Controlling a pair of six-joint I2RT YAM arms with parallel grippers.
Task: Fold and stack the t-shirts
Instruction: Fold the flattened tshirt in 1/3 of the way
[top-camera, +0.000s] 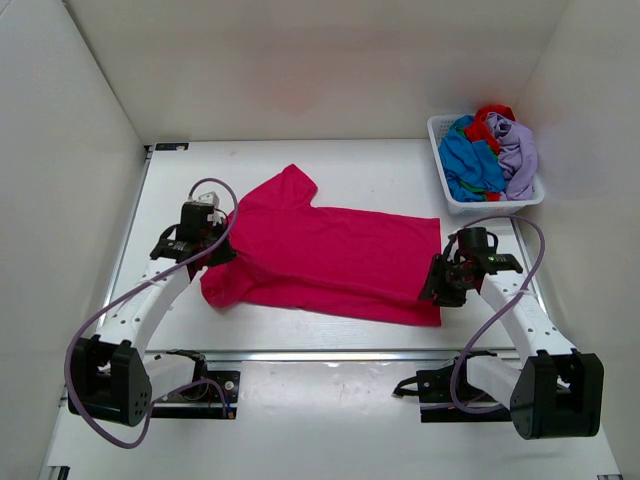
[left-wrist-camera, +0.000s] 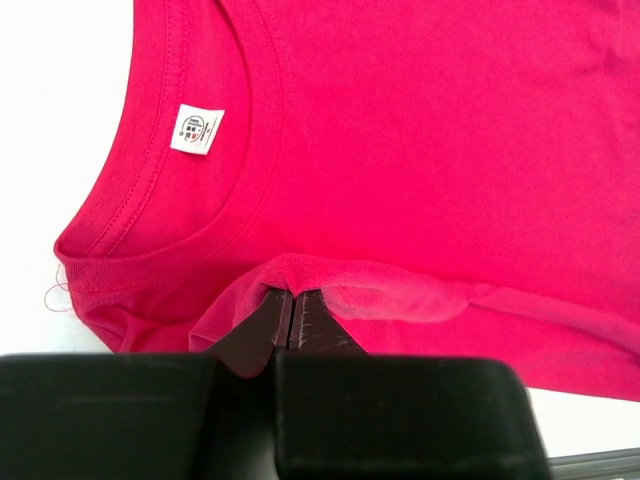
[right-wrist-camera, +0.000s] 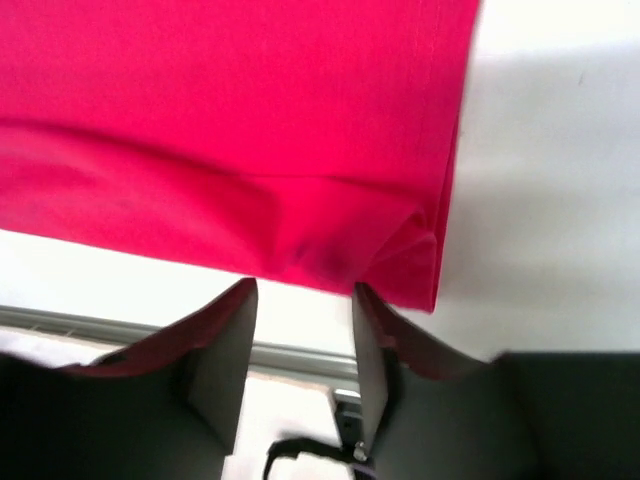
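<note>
A magenta-pink t-shirt (top-camera: 330, 255) lies spread flat on the white table, collar to the left and hem to the right. My left gripper (top-camera: 212, 256) is at the collar end. In the left wrist view it (left-wrist-camera: 292, 293) is shut on a raised fold of the pink cloth just below the collar, near the white label (left-wrist-camera: 196, 131). My right gripper (top-camera: 433, 284) is at the near hem corner. In the right wrist view it (right-wrist-camera: 305, 290) is open, with the hem corner (right-wrist-camera: 410, 262) just beyond its fingertips (right-wrist-camera: 226, 330). The blue (top-camera: 470, 160), red (top-camera: 493, 118) and lavender (top-camera: 517, 152) t-shirts lie bundled in the basket.
A white slatted basket (top-camera: 446, 185) stands at the back right of the table. White walls close in the left, back and right. A metal rail (right-wrist-camera: 300, 355) runs along the table's near edge.
</note>
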